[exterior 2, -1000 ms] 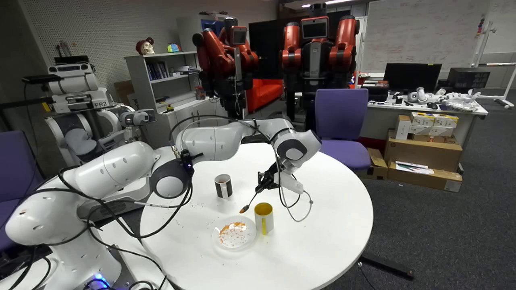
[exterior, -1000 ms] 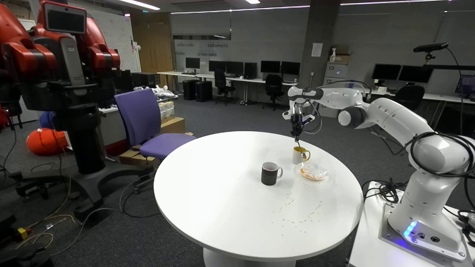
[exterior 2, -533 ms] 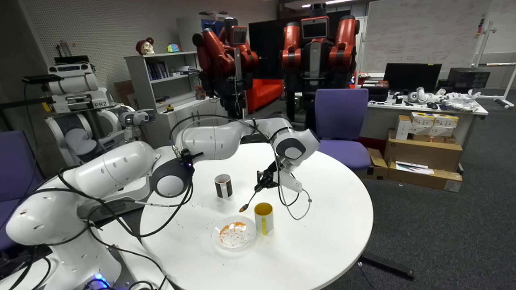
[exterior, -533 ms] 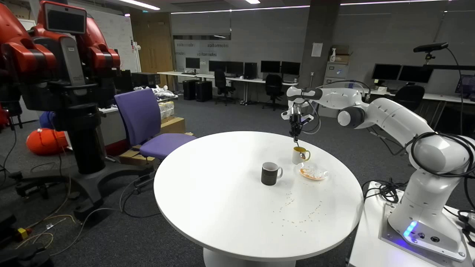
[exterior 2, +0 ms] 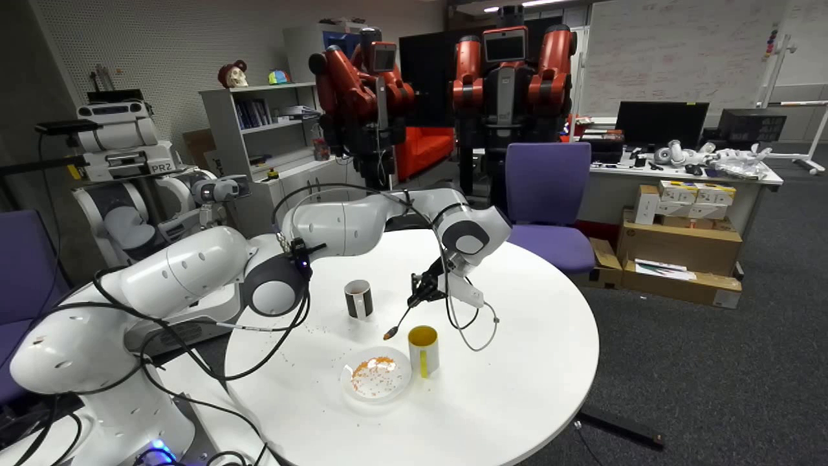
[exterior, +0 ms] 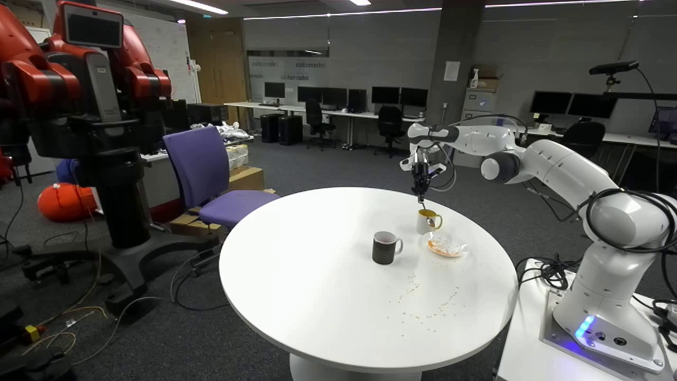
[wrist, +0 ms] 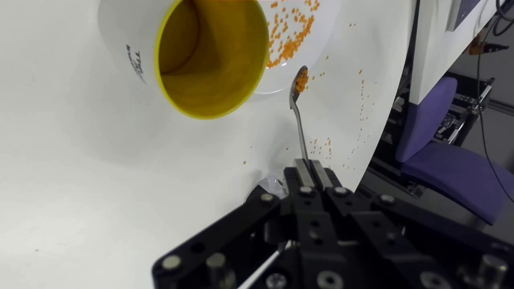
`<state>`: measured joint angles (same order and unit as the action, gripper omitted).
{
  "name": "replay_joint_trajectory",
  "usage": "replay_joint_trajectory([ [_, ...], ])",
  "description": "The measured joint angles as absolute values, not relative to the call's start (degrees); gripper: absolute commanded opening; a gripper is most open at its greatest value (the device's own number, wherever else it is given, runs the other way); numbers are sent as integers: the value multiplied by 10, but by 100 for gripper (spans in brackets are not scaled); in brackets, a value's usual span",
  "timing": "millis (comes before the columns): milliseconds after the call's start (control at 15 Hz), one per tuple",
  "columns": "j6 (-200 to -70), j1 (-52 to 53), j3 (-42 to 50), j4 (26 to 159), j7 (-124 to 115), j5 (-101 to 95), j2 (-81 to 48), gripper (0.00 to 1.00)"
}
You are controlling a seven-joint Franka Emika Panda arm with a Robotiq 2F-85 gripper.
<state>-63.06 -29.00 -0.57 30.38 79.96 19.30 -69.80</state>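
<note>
A black, two-fingered robot gripper (wrist: 308, 162) is drawn almost fully together, with only the thin handle of a shiny metal spoon (wrist: 295, 96) pinched between its fingertips. The spoon slopes downward from the grip, its bowl in the air beside a tall white mug (exterior 2: 416, 355) with a bright yellow interior and handle. A small heap of orange grains (wrist: 302, 83) fills part of the bowl. Holding this load well seems to call for slow, even motion, with the bowl level and clear of the mug's rim; a knock there, or the slim handle twisting in the pinch, could tip grains out.

Just beside the mug lies a shallow, round, see-through plate (exterior 2: 400, 388), smooth and glossy, strewn with matt, beady orange grains; whether it touches the mug is unclear. Farther from the mug stands a mostly black, white-rimmed mug (exterior 2: 358, 294), also upright. The smooth, round white tabletop (exterior 2: 511, 362) carries scattered grains, mostly well apart from the yellow-lined mug.
</note>
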Motion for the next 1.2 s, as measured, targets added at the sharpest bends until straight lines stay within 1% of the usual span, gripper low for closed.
replay_joint_trajectory([
  [1200,-609,-277,-3,304,846,169,-660,1],
])
